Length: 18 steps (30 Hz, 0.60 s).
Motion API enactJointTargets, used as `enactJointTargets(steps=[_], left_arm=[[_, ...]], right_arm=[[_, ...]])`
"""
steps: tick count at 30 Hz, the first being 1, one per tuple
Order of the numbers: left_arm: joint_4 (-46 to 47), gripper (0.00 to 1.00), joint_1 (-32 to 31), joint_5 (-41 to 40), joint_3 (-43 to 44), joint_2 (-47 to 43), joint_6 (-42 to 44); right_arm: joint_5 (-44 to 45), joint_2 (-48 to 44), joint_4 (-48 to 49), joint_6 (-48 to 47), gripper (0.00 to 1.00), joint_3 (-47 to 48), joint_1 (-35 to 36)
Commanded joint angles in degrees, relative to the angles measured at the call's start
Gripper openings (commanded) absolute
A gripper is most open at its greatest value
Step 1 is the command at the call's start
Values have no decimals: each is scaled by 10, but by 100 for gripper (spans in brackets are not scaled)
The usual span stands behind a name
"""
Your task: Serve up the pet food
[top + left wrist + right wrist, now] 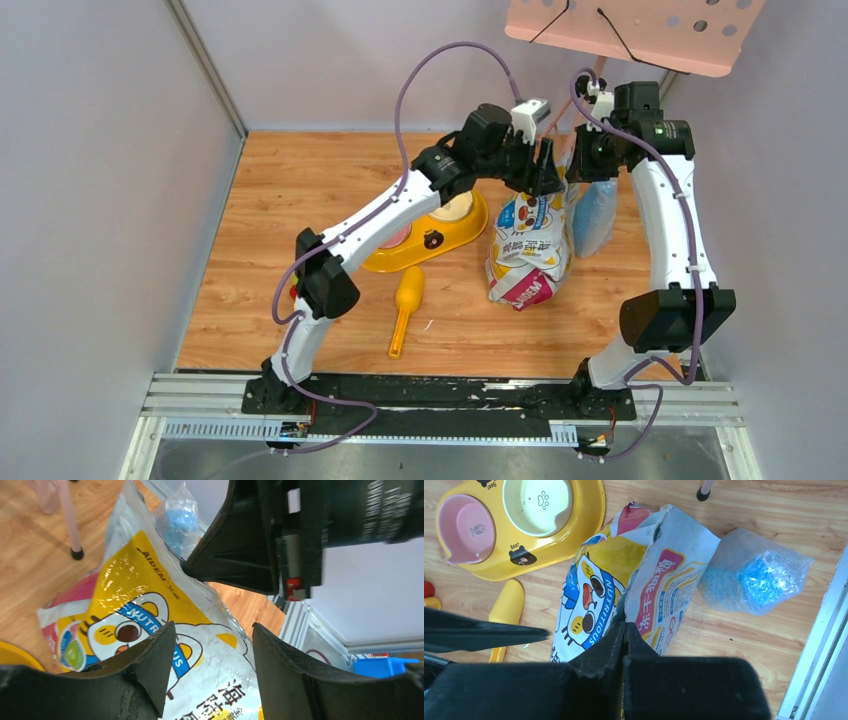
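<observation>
With the right jaws clenched on the top edge of the cat-food bag (589,595), close the released left jaws on the front panel lying between them and part the mouth slowly, since the pet food, unseen, is presumably inside below both jaws.

Overhead from behind, both wrists close — sharing the bag (527,250)

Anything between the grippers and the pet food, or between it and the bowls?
Only the foil bag: no pet food shows outside it. The right gripper is shut on its top edge; the left gripper is open at its front. Nothing lies between bag and yellow feeder.
</observation>
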Motion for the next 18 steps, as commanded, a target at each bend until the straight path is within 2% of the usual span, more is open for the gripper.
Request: enactJointTargets(steps=[1, 6, 18], left_arm=[[22, 64, -22, -12, 28, 33, -21], [16, 52, -24, -53, 49, 53, -12], [12, 27, -25, -83, 71, 78, 8]], right_arm=[[-31, -36, 13, -8, 0, -13, 0], [-32, -45, 21, -3, 0, -39, 0], [-9, -53, 22, -3, 0, -56, 0]])
